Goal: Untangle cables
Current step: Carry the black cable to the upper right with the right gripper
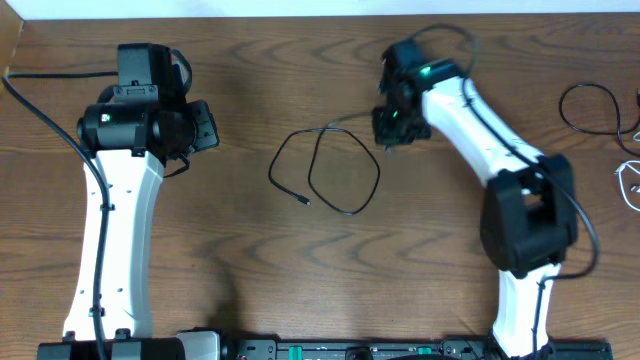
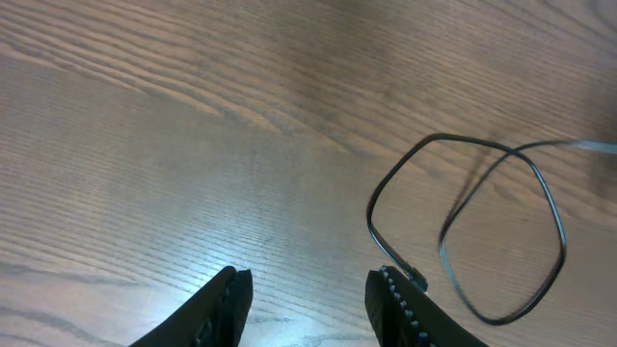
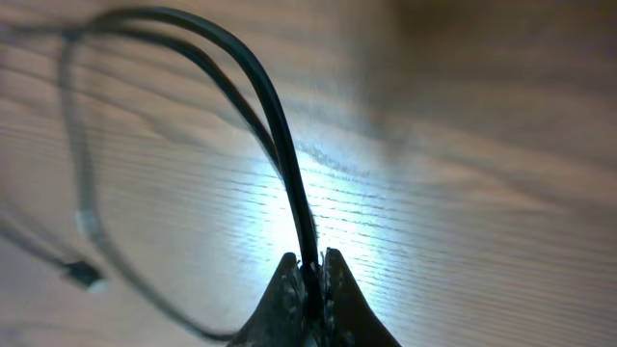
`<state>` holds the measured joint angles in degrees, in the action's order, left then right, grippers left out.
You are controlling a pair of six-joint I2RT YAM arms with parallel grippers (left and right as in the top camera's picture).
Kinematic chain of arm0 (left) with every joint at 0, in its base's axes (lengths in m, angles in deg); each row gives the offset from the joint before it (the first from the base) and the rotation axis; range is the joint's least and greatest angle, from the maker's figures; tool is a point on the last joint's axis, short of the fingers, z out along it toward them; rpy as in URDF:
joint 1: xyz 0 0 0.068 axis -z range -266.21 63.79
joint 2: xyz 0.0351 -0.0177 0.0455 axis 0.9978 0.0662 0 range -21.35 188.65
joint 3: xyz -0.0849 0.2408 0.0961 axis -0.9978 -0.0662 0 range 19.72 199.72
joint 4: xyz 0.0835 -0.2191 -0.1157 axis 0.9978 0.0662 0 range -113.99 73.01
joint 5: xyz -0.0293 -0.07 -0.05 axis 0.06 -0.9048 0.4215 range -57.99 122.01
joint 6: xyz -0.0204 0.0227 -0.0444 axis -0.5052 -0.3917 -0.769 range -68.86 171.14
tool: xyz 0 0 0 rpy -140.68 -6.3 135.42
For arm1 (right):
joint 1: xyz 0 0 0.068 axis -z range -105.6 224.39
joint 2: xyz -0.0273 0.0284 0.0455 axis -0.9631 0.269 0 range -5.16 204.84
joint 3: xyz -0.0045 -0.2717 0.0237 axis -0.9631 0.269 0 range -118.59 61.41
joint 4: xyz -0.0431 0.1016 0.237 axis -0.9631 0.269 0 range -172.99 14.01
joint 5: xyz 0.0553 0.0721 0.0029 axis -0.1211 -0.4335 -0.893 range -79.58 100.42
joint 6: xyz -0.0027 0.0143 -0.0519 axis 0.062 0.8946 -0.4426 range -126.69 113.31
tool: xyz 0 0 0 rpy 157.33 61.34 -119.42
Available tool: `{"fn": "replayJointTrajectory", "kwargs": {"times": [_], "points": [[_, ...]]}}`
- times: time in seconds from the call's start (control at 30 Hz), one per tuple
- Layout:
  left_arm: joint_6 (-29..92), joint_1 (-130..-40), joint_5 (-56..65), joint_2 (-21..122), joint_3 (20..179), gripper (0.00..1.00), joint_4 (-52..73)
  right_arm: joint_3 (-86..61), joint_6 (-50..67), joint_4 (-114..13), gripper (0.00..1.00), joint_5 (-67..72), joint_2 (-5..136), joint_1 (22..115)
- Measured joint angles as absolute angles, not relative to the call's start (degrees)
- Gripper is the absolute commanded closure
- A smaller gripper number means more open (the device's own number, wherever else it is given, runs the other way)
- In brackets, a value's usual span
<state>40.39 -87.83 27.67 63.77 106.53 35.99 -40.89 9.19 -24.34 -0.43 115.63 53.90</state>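
Cable [image 1: 330, 170]; thin, black, double-looped

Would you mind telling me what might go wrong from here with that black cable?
1. The right gripper is shut on one strand of the black cable; pulling it may tighten its crossed loops.
2. The left gripper is open and holds nothing, so the whole cable, plug end included, may simply drag across the table.

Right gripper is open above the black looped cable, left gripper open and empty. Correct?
Not quite. The right gripper is shut on the black cable, with the cable pinched between its fingers, as the right wrist view shows. The left gripper is open and empty.
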Motion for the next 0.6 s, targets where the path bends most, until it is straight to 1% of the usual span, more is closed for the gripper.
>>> {"fn": "replayJointTrajectory", "kwargs": {"times": [0.27,0.47,0.6], "points": [[40.31,-87.83,27.67,63.77,106.53,0.56,35.34,-52.13,7.27,-26.83,0.99,-1.39,108.92,61.82],[40.18,-87.83,27.67,63.77,106.53,0.56,34.94,-65.37,8.60,-35.64,0.99,3.04,107.94,72.37],[40.18,-87.83,27.67,63.77,106.53,0.56,34.70,-69.29,10.09,-41.74,0.99,7.72,107.22,80.07]]}}
